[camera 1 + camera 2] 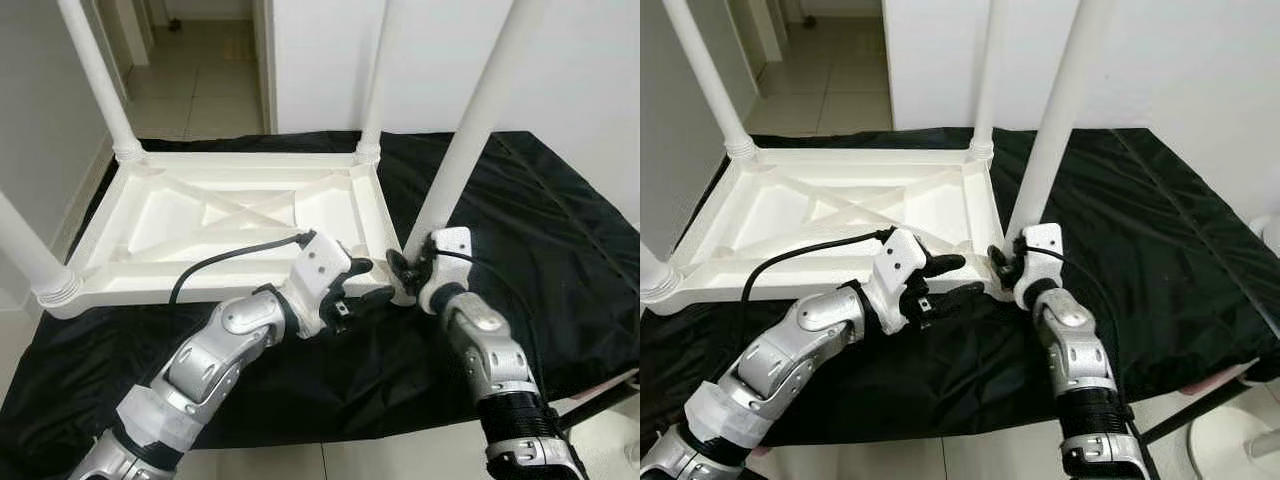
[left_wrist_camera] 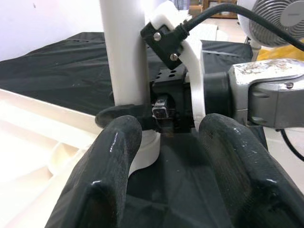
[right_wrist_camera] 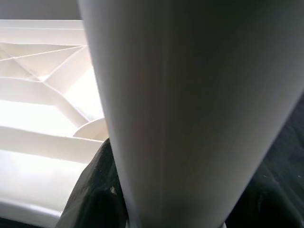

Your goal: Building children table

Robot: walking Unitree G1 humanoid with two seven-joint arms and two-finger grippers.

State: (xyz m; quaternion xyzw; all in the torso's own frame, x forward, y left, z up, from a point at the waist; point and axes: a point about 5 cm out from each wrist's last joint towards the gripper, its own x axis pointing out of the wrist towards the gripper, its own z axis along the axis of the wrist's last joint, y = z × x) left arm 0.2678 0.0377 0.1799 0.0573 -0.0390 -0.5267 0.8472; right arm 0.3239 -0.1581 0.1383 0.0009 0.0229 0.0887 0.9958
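Observation:
A white children's table (image 1: pixel 220 215) lies upside down on a black cloth, its legs pointing up. The near right leg (image 1: pixel 470 130) stands in its corner socket. My right gripper (image 1: pixel 408 272) is shut around the base of this leg; one black finger (image 3: pixel 95 190) shows beside the leg (image 3: pixel 190 109) in the right wrist view. My left gripper (image 1: pixel 368 282) is open, just left of that corner and low over the cloth. Its two fingers (image 2: pixel 109 156) point at the leg's base (image 2: pixel 123 52) and at the right wrist.
Three more legs rise at the far left (image 1: pixel 100 80), far right (image 1: pixel 375 90) and near left (image 1: pixel 30 250) corners. The black cloth (image 1: pixel 540 230) covers the work surface, with a white wall behind. A tiled doorway (image 1: pixel 200 70) opens at the back left. A fan (image 2: pixel 275 19) stands to the right.

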